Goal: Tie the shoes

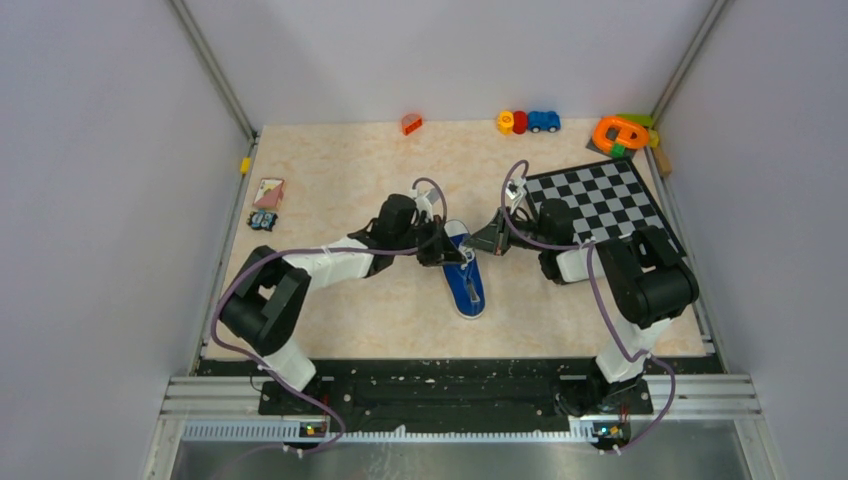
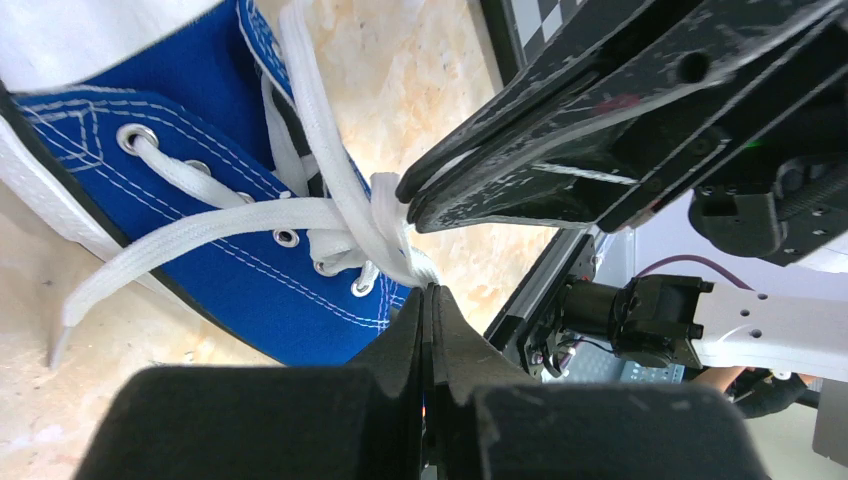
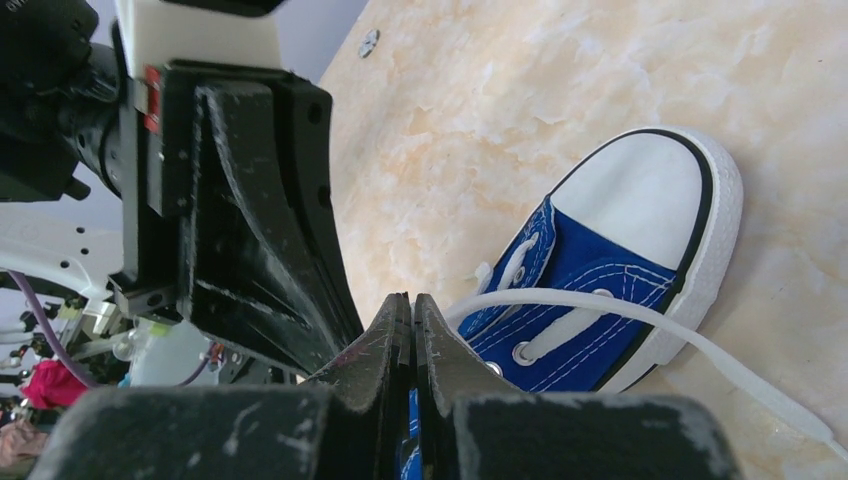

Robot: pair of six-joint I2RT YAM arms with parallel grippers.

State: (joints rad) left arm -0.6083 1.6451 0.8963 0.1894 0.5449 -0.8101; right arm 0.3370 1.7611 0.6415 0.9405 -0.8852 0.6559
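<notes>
The blue canvas sneaker point(image 1: 466, 282) with white toe cap lies in the middle of the table between my two grippers. In the left wrist view the sneaker point(image 2: 190, 190) fills the left side, and its white laces point(image 2: 340, 215) bunch into a knot at the top eyelets. My left gripper point(image 2: 430, 292) is shut on a lace strand at that bunch. My right gripper point(image 2: 408, 205) comes in from the upper right, shut, with its tip at the same bunch. In the right wrist view my right gripper point(image 3: 412, 300) is shut, and a lace point(image 3: 600, 300) runs from it across the sneaker point(image 3: 620, 230).
A checkerboard point(image 1: 600, 205) lies at the back right beside the right arm. A blue toy car point(image 1: 544, 121), yellow and red toys point(image 1: 510, 122) and an orange toy point(image 1: 620, 132) line the far edge. A card point(image 1: 268, 192) lies at the left.
</notes>
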